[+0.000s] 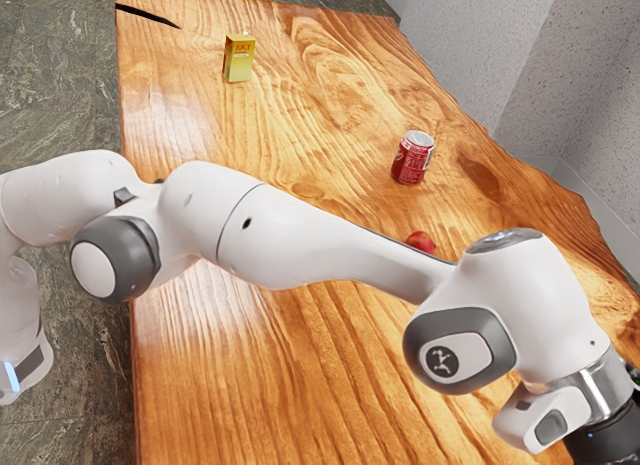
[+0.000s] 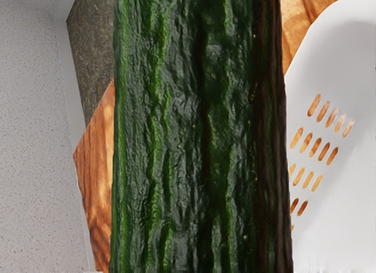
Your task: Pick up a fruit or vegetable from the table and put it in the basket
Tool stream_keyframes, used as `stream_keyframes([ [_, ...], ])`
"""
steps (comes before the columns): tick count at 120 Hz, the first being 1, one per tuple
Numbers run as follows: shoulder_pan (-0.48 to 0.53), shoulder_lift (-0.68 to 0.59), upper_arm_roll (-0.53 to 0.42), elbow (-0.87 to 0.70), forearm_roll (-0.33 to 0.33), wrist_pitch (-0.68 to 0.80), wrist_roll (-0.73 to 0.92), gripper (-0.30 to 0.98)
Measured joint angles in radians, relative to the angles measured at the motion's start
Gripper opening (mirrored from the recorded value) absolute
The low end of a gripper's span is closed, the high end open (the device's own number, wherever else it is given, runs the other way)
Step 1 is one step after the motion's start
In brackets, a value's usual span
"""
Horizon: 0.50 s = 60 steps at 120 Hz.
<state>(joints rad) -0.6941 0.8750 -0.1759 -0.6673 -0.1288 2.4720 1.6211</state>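
Observation:
At the exterior view's lower right corner, the black gripper [image 1: 608, 440] is cut off by the picture's edge. A large dark green cucumber [image 2: 200, 132] lies very close in front of the hand camera in the wrist view, running across the whole picture. Beside it is the white basket [image 2: 346, 191] with slotted holes, partly hidden behind the cucumber. A round red fruit or vegetable [image 1: 421, 241] rests on the table, partly covered by the arm in the exterior view.
On the wooden table [image 1: 300, 385] stand a red soda can [image 1: 412, 158] and, farther off, a yellow juice carton [image 1: 239, 58]. A speckled grey wall [image 2: 35, 144] runs along the table's edge, on the cucumber's other side from the basket.

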Motion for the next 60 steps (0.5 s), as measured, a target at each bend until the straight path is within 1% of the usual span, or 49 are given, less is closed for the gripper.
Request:
stream_keyframes([
  [8, -0.003, 0.000, 0.014, 0.001, -0.008, -0.004, 0.000, 0.50],
  [18, -0.004, 0.000, 0.024, 0.002, -0.013, -0.007, 0.001, 0.58],
  [41, -0.004, 0.004, 0.031, 0.003, -0.017, -0.011, 0.002, 0.66],
  [47, -0.014, -0.015, 0.078, -0.017, -0.016, -0.009, 0.002, 0.67],
  [49, -0.016, -0.047, 0.107, -0.064, -0.018, -0.008, 0.001, 0.67],
  [50, -0.017, -0.080, 0.130, -0.119, -0.022, -0.006, -0.003, 0.67],
  [56, -0.047, -0.369, 0.387, -0.621, -0.048, 0.003, -0.061, 0.68],
  [58, -0.061, -0.461, 0.480, -0.758, -0.046, -0.010, -0.086, 0.68],
  [60, -0.070, -0.542, 0.575, -0.851, -0.035, -0.047, -0.115, 0.68],
])
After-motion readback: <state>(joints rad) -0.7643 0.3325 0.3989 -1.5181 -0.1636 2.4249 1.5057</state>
